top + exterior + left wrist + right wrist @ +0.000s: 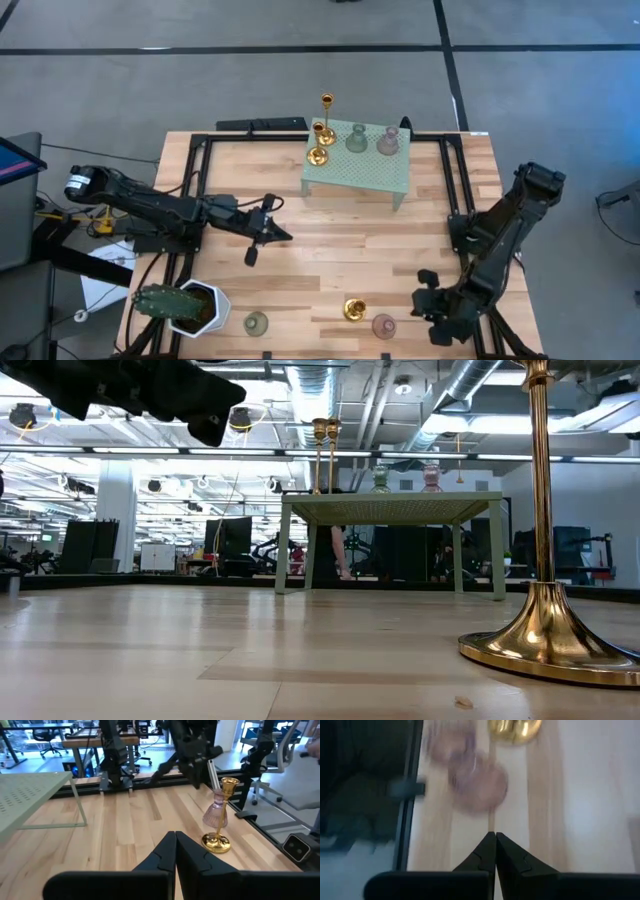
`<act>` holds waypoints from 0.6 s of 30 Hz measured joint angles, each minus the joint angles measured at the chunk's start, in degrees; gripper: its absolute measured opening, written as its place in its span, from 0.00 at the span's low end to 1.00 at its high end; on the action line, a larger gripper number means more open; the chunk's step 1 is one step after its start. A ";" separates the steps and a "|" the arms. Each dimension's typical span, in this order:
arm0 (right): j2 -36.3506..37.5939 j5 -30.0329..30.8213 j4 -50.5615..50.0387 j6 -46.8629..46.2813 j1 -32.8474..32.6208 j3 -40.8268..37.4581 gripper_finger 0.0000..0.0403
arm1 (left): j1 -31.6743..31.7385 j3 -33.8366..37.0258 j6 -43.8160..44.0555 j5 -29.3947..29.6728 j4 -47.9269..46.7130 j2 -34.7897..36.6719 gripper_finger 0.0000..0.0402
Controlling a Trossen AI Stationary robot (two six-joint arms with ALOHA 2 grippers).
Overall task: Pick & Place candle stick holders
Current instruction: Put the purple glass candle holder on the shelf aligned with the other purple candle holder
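A perforated stand [357, 172] sits at the far centre of the counter [330, 250], carrying four candle stick holders: a tall one [326, 112] at its far left corner, a short one [317, 155] just nearer, and two bell-shaped ones [356, 139] [388, 141] to their right. Along the near edge, from left to right, stand a potted cactus [180, 306], a bell-shaped holder [256, 323], a short holder [354, 310] and another bell-shaped holder [384, 325] just beside it.
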State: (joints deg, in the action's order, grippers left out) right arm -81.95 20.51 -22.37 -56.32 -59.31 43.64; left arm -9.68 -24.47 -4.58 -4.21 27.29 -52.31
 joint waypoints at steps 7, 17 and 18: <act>-10.86 2.61 11.99 0.95 2.48 0.00 0.10 | 0.03 0.00 -0.09 0.16 0.05 0.00 0.02; -13.80 -9.15 16.21 1.36 4.64 1.15 0.51 | 0.03 -0.02 -0.09 0.14 0.15 -0.02 0.02; -13.20 -9.75 16.18 2.62 4.63 1.39 0.54 | 0.03 -0.02 -0.09 0.14 0.17 -0.02 0.02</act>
State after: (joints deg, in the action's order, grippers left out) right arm -95.15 10.76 -6.19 -53.71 -54.68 45.03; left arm -9.65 -24.49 -4.67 -4.08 27.46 -52.34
